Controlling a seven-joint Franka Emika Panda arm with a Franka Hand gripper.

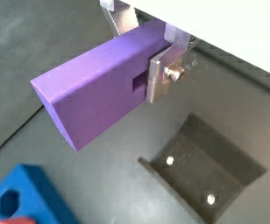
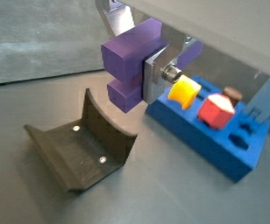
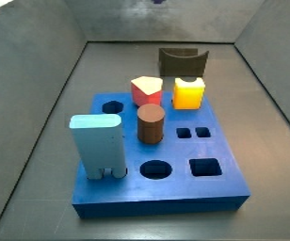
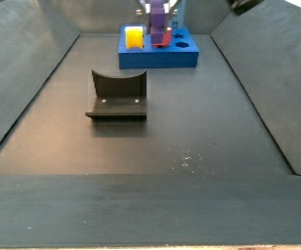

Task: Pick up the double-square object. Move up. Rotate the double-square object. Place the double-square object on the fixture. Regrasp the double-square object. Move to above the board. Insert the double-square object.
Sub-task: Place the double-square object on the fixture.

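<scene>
In both wrist views, claw [image 2: 161, 72] clamped on the purple double-square object [image 1: 96, 87], held aloft above the fixture [image 2: 81, 144], long axis roughly level, prongs pointing sideways, beside the blue board [image 2: 219, 140].

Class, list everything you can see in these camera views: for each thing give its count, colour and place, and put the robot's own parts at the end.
Double-square object: one, purple, held in the air above the floor, clamped in the tool.
Fixture: one, dark, on the floor, apart from the board.
Board: one, blue, on the floor, with round and square holes.
Yellow block: one, yellow, standing in the board near the fixture.
Red block: one, red with a pale top, in the board beside the yellow block.
Brown cylinder: one, brown, upright in the board's middle.
Light blue block: one, pale blue, tall, at one end of the board.
Tool: one, silver fingers, shut on the double-square object, above the floor near the fixture.
</scene>
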